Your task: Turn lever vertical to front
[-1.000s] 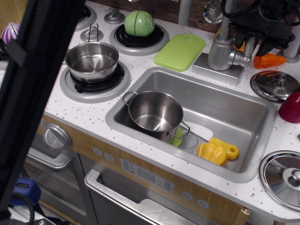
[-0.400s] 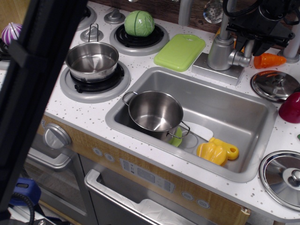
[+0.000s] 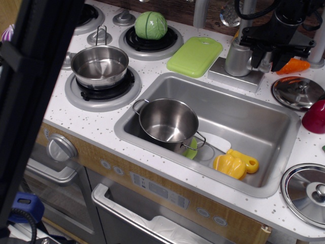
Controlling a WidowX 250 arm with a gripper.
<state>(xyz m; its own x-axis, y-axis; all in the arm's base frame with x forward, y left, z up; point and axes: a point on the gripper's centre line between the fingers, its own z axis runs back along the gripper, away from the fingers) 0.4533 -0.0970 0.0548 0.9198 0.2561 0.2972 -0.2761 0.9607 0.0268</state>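
Compared with the earlier frames, the gripper (image 3: 265,57) sits lower and further left at the upper right of the frame, now directly over the spot where the lever projected from the faucet column (image 3: 237,57). Previously the lever showed as a short stub pointing right from the column; now the black gripper body covers most of it, and only a small grey patch of the lever (image 3: 255,61) remains visible beside the column.

Finger state: the dark fingers hang down on either side of the lever position, but whether they pinch the stub or merely straddle it cannot be told from this view.

Task progress, as a judgement: the approach phase appears complete or nearly so. No rotation of the lever can be confirmed, since its orientation is hidden. Remaining steps: secure contact on the stub, then swing it toward the front edge of the worktop (image 3: 101,122).

Surroundings: the orange toy (image 3: 294,65) lies just right of the gripper, and the green cutting board (image 3: 194,56) lies left of the faucet base plate (image 3: 228,77). The sink (image 3: 254,109) below holds a steel pot (image 3: 167,122) and a yellow toy (image 3: 234,163).
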